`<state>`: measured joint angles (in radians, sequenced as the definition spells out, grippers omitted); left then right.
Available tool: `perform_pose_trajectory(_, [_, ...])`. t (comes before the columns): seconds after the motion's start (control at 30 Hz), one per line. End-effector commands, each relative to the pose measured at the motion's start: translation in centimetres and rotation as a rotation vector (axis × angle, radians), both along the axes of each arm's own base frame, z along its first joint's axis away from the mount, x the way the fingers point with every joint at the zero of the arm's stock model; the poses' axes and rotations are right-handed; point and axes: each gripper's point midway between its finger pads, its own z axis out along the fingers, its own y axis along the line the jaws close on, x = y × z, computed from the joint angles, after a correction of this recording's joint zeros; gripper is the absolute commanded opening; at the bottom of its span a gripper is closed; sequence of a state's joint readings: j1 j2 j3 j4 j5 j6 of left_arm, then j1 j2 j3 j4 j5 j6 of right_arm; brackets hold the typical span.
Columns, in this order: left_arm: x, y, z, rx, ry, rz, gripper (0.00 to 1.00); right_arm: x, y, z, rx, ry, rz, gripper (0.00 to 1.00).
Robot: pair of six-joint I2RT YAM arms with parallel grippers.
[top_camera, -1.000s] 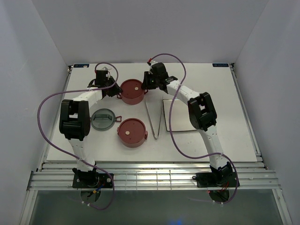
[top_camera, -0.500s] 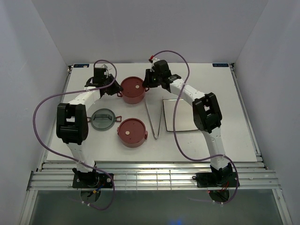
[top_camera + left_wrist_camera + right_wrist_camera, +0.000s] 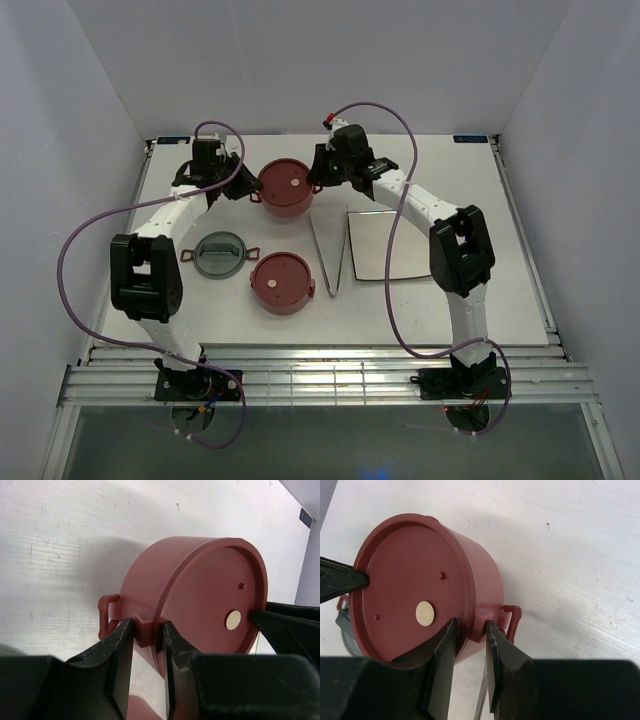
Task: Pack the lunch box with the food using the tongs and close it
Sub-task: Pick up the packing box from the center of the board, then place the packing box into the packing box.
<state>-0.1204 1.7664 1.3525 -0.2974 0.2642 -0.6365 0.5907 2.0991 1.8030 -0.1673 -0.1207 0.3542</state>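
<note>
L gripper (image 3: pixel 148 631) & R gripper (image 3: pixel 470 630) each clamp a blocky lug (image 3: pixel 143 636) on round matte-red bowl (image 3: pixel 284 192), flat disc lid (image 3: pixel 402 575).

The left arm (image 3: pixel 150 275) and right arm (image 3: pixel 460 255) — white tubular links, blocky black joints, black bases (image 3: pixel 185 380) — each trail a looping purple cable (image 3: pixel 370 103); a red connector (image 3: pixel 327 122) tips the right one. Each end effector (image 3: pixel 147 630) has flat black fingers (image 3: pixel 120 665).
</note>
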Motion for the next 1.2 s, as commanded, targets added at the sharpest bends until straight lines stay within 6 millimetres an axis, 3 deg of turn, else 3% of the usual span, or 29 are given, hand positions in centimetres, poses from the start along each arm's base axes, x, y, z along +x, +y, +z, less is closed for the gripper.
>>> perform_pose_trajectory(0.0, [-0.4,-1.7,7.9,-0.113,-0.172,-0.036,0.0,-6.3,4.2,4.9,0.1,0.008,0.173,0.08])
perform_pose_trajectory(0.2, [-3.2,-1.9,8.8,-0.139,-0.165,-0.057,0.0,-10.4,5.0,4.8,0.064,0.036,0.179,0.08])
perform_pose_trajectory(0.3, [-4.5,-1.8,9.3,-0.143,-0.157,-0.061,0.0,-12.3,5.2,6.0,0.066,0.032,0.169,0.08])
perform_pose_trajectory(0.43, [-7.9,-2.0,10.0,-0.173,-0.158,-0.077,0.0,-15.9,5.2,5.3,0.068,0.055,0.183,0.08])
perform_pose_trajectory(0.63, [-11.9,-2.1,10.3,-0.194,-0.17,-0.092,0.0,-20.4,5.1,6.2,0.092,0.05,0.171,0.08])
perform_pose_trajectory(0.67, [-13.1,-2.3,10.3,-0.206,-0.168,-0.106,0.0,-21.2,4.9,5.1,0.078,0.066,0.174,0.08])
perform_pose_trajectory(0.7, [-13.9,-2.4,9.4,-0.218,-0.144,-0.108,0.0,-22.2,5.0,5.7,0.095,0.048,0.162,0.08])
perform_pose_trajectory(0.77, [-15.3,-2.5,9.9,-0.229,-0.167,-0.117,0.0,-24.2,4.9,4.2,0.083,0.066,0.173,0.08])
perform_pose_trajectory(0.9, [-17.4,-2.5,9.3,-0.245,-0.162,-0.122,0.0,-26.0,4.7,3.6,0.065,0.077,0.15,0.08])
perform_pose_trajectory(1.07, [-18.8,-2.6,8.3,-0.25,-0.156,-0.14,0.0,-29.1,5.1,2.1,0.079,0.107,0.138,0.08])
perform_pose_trajectory(1.17, [-19.2,-2.6,7.9,-0.254,-0.149,-0.149,0.0,-29.8,5.2,1.0,0.061,0.12,0.112,0.08])
